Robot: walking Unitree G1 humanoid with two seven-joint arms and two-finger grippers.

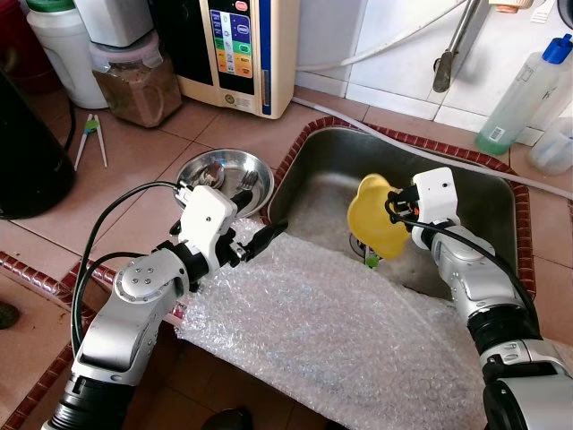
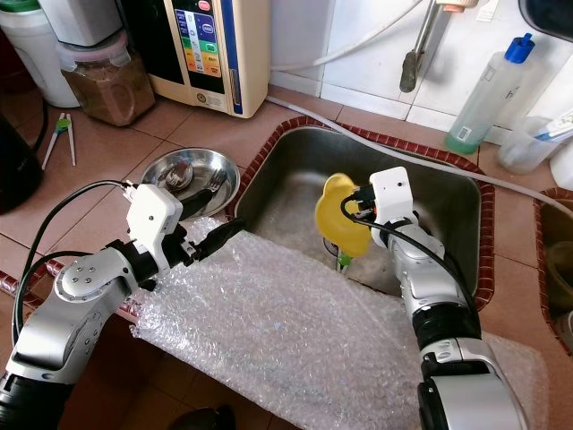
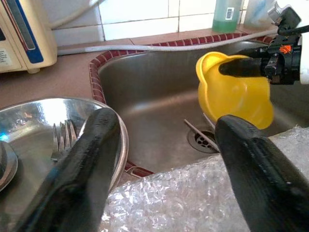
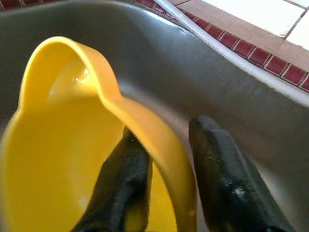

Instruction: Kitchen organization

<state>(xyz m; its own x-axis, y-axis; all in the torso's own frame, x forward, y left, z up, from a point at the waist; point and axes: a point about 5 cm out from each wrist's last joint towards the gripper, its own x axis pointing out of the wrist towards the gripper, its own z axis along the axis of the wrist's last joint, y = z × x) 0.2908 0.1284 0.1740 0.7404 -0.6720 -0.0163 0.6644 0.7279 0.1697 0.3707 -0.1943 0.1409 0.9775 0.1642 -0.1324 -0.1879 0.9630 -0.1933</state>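
Left eye view: right gripper (image 1: 391, 211) clamps one yellow bowl (image 1: 376, 218) over one sink (image 1: 488, 190); left gripper (image 1: 266, 238) spread, beside one steel dish (image 1: 204, 170) holding one fork (image 3: 63, 139).

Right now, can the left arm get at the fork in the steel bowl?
Probably yes. The left gripper hangs open over the bubble wrap, right beside the steel bowl, and nothing covers the fork. The right gripper is away in the sink, holding the yellow bowl.
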